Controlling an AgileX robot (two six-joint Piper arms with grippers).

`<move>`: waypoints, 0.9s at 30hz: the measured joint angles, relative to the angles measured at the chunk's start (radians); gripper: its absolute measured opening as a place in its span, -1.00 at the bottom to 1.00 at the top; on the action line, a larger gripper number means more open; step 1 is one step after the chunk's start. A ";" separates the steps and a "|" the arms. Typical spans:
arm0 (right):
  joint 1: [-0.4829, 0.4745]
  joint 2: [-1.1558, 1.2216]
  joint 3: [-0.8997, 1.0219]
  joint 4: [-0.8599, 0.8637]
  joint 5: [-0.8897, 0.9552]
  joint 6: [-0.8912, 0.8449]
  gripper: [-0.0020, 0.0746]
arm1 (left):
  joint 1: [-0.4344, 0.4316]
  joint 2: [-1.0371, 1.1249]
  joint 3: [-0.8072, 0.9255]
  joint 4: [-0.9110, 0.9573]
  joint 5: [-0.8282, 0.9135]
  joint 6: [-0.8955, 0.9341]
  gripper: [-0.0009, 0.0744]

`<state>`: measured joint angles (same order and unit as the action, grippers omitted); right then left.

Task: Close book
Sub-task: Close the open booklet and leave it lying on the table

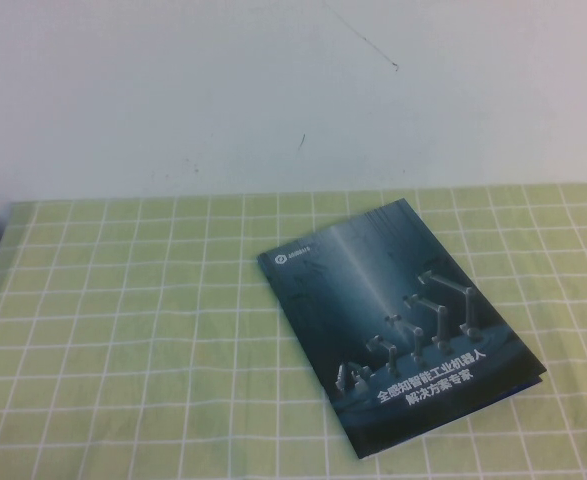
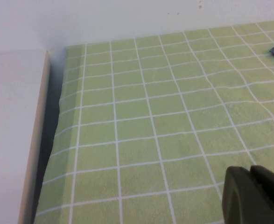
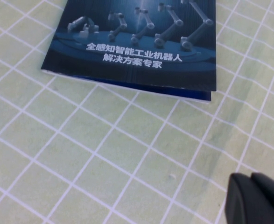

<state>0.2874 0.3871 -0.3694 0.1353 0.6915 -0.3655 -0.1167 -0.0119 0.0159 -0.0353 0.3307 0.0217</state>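
Green cloth [image 1: 123, 330] with a white grid covers the worktop [image 1: 73, 420], and behind it stands a plain white wall [image 1: 273, 80]. The book [image 1: 398, 320] lies flat on the cloth in the right half of the worktop, turned obliquely to the grid lines. It is closed. The dark blue cover faces up, with white Chinese lettering [image 1: 431, 380] near its nearer edge and pictures of robot arms above the lettering. A small white logo [image 1: 273, 258] sits at the far left corner of the cover. In the right wrist view a thin line of blue and white page edges shows under the edge of the cover.

The left claw [image 2: 253, 175] shows only in its own wrist view, as two dark fingertips pressed side by side with just a thin seam between them. It is closed and grips nothing. It hangs over bare cloth at the left part of the worktop, near a white block [image 2: 10, 140] that borders the edge of the cloth. It is well apart from the book, of which one dark corner appears far away. The right claw [image 3: 251, 179] looks the same in its wrist view, with fingertips together and nothing held. It is above bare cloth near the lettered edge of the book, without touching it.
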 joint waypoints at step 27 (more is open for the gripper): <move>-0.252 -0.379 0.396 -0.135 -0.379 0.191 -0.95 | 0.000 -0.002 0.000 0.000 0.000 0.002 -0.99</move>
<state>0.0351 0.0076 0.0267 0.0000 0.3129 -0.1749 -0.1167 -0.0140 0.0159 -0.0353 0.3307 0.0239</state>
